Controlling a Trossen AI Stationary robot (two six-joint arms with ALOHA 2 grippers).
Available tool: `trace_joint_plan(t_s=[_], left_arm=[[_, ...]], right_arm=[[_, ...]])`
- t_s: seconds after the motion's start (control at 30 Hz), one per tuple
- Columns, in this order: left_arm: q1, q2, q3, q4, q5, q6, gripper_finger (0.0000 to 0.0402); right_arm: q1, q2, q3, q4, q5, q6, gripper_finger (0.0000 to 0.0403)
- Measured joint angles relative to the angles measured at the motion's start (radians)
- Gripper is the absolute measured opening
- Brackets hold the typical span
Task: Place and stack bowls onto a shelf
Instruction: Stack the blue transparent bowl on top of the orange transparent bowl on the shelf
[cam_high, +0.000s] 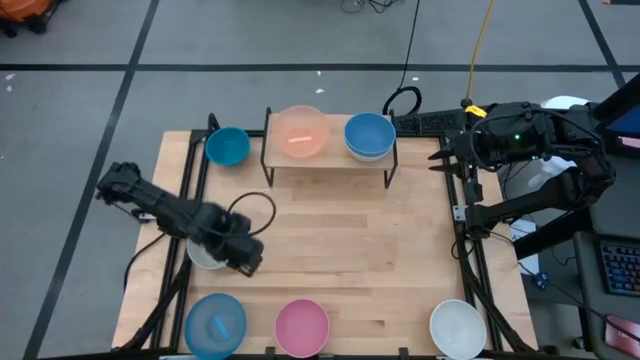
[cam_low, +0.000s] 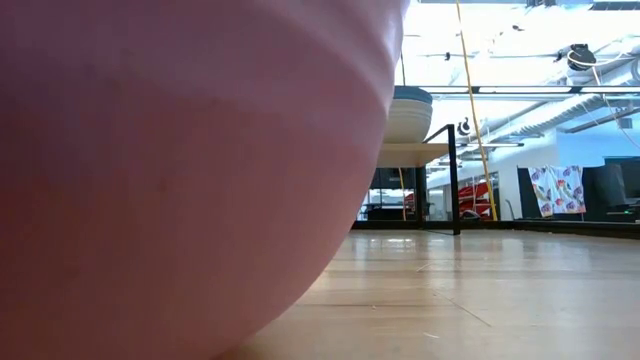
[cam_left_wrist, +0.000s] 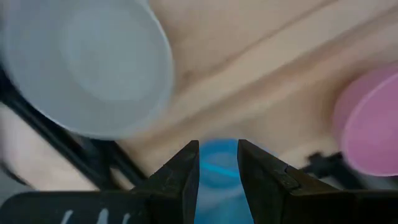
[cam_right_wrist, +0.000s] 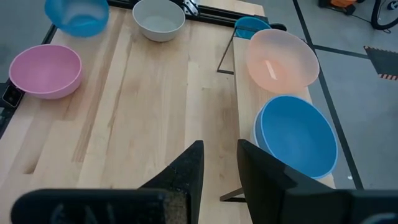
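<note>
The shelf (cam_high: 330, 160) stands at the table's far middle. On it rest a translucent orange-pink bowl (cam_high: 298, 133) and a blue bowl (cam_high: 369, 133) nested in a paler bowl. A teal bowl (cam_high: 227, 146) sits on the table left of the shelf. A grey-white bowl (cam_high: 203, 254) sits at the left, and my left gripper (cam_high: 247, 260) hovers just right of it, partly open and empty. Light blue (cam_high: 215, 325), pink (cam_high: 302, 327) and white (cam_high: 458, 328) bowls sit along the near edge. My right gripper (cam_high: 438, 161) waits right of the shelf, partly open and empty.
Black metal rails (cam_high: 470, 250) run along the table's left and right edges. A black cable (cam_high: 262, 205) loops by the left arm. The middle of the tabletop (cam_high: 350, 235) is bare wood. In the low view the pink bowl (cam_low: 150, 150) blocks most of the picture.
</note>
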Motion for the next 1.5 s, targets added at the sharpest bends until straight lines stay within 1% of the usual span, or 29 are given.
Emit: trace_joint_plan(t_s=[0.17, 0.3, 0.53, 0.67, 0.8, 0.9, 0.97, 1.03, 1.13, 1.23, 1.3, 1.37, 1.43, 1.5], left_arm=[[-0.091, 0.0, -0.062, 0.2, 0.003, -0.318, 0.0115], [-0.135, 0.0, -0.117, 0.305, -0.001, -0.47, 0.0115], [-0.22, 0.0, -0.18, 0.326, -0.001, -0.739, 0.0115], [-0.267, 0.0, -0.191, 0.329, 0.0, -0.903, 0.0115], [-0.27, 0.005, -0.192, 0.403, 0.0, -0.914, 0.0115], [-0.258, 0.033, -0.192, 0.422, -0.006, -0.909, 0.0115], [-0.263, 0.067, -0.192, 0.432, -0.009, -0.864, 0.0115], [-0.274, 0.102, -0.192, 0.437, -0.01, -0.753, 0.0115], [-0.284, 0.148, -0.192, 0.462, -0.01, -0.495, 0.0115], [-0.289, 0.177, -0.192, 0.513, 0.002, -0.224, 0.0115], [-0.289, 0.185, -0.192, 0.521, 0.027, -0.125, 0.0115], [-0.285, 0.187, -0.192, 0.502, 0.063, -0.142, 0.0115], [-0.279, 0.186, -0.192, 0.49, 0.098, -0.26, 0.0115], [-0.277, 0.182, -0.192, 0.493, 0.108, -0.406, 0.0115]], right_arm=[[0.0, 0.0, 0.0, 0.006, 0.0, 0.002, 0.0089], [0.0, 0.0, 0.0, 0.011, 0.0, 0.021, 0.0089], [0.0, 0.0, 0.0, 0.036, 0.0, 0.046, 0.0089], [0.0, 0.0, 0.0, 0.064, 0.0, 0.046, 0.0089], [0.0, 0.0, 0.0, 0.105, 0.001, 0.037, 0.0089], [0.0, 0.0, 0.0, 0.137, 0.001, 0.032, 0.0089], [0.0, 0.0, 0.0, 0.16, 0.002, 0.01, 0.0089], [0.0, 0.0, 0.0, 0.184, 0.002, -0.029, 0.0089], [0.0, 0.0, 0.0, 0.22, 0.002, -0.072, 0.0089], [0.0, 0.0, 0.0, 0.244, 0.002, -0.077, 0.0089], [0.0, 0.0, 0.0, 0.245, 0.002, -0.078, 0.0089], [0.0, 0.0, 0.0, 0.245, 0.002, -0.077, 0.0089], [0.0, 0.0, 0.0, 0.245, 0.002, -0.077, 0.0089], [0.0, 0.0, 0.0, 0.245, 0.002, -0.066, 0.0089]])
